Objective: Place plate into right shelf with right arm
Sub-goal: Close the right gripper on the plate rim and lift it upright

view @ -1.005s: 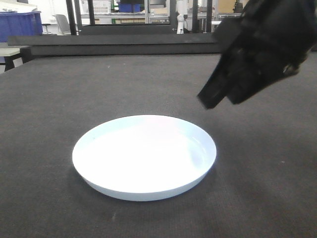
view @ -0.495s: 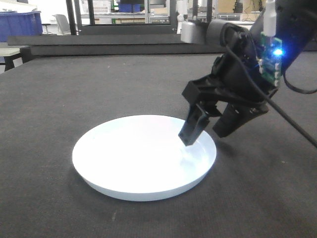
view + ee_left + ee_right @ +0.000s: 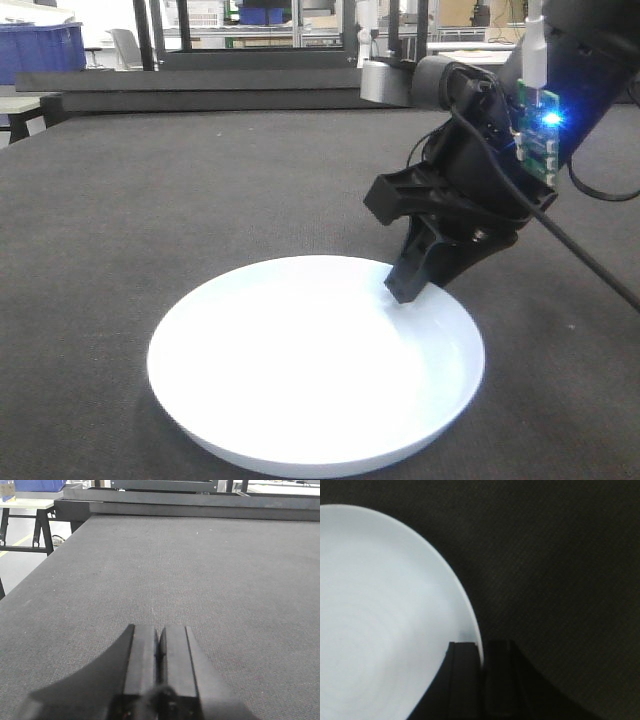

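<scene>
The plate (image 3: pixel 300 370), round, white with a pale-blue tint, lies on the dark table mat (image 3: pixel 150 200) in the front view. My right gripper (image 3: pixel 412 285) comes down from the upper right and is shut on the plate's far right rim. In the right wrist view the thin rim runs between the two black fingers of the right gripper (image 3: pixel 482 650), one inside the plate (image 3: pixel 380 605) and one outside. My left gripper (image 3: pixel 159 632) is shut with nothing in it, well above bare mat. The right shelf is out of view.
A raised black ledge (image 3: pixel 250 90) runs along the table's far edge. A blue bin (image 3: pixel 40 50) stands on a side table at far left. Black uprights (image 3: pixel 150 30) and distant room clutter stand behind.
The right gripper came down from above onto the plate's right rim and shut on it. The plate now shows larger and further right in the front view.
</scene>
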{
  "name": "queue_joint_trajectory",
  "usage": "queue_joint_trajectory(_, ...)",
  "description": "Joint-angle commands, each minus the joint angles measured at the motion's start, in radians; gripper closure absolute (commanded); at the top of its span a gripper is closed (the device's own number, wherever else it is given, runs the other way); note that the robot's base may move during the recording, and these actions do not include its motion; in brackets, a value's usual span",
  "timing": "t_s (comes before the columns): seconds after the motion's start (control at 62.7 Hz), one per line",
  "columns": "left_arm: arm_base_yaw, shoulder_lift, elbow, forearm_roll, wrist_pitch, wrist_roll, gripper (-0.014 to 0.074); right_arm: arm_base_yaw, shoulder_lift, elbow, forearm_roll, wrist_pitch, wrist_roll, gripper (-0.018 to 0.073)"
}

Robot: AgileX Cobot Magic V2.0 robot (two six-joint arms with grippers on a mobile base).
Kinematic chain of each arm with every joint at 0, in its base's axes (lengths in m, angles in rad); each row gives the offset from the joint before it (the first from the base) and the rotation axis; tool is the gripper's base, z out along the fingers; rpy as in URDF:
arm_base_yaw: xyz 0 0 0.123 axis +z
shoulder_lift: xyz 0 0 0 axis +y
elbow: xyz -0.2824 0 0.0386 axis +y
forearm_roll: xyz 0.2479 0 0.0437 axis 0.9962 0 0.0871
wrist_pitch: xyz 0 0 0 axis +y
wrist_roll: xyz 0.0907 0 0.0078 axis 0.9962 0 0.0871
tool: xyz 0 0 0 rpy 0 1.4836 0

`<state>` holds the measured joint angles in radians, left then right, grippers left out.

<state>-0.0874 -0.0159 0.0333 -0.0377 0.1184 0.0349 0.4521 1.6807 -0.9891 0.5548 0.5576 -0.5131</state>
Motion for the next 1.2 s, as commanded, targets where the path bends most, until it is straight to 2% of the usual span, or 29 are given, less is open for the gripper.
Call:
queue_joint_trajectory(0.0, -0.005, -0.005, 0.008, -0.004, -0.086, -0.003, 0.0643, -0.002, -0.04, -0.028, 0.011, -0.03, -0.008, 0.0494)
queue_joint_trajectory(0.287, -0.005, -0.005, 0.008, -0.004, -0.086, -0.003, 0.0643, -0.007, -0.105, -0.072, 0.01, -0.062, -0.008, 0.0494)
queue_joint_trajectory(0.702, -0.005, -0.005, 0.008, -0.004, -0.086, -0.003, 0.0643, -0.044, -0.462, -0.067, 0.009, -0.076, 0.011, 0.0494)
queue_joint_trajectory(0.877, -0.005, -0.005, 0.008, -0.004, -0.086, -0.003, 0.0643, -0.044, -0.677, 0.006, 0.009, -0.099, 0.011, 0.0494)
queue_joint_trajectory(1.181, -0.005, -0.005, 0.008, -0.004, -0.086, -0.003, 0.0643, -0.044, -1.109, 0.228, 0.009, -0.26, 0.011, 0.0494)
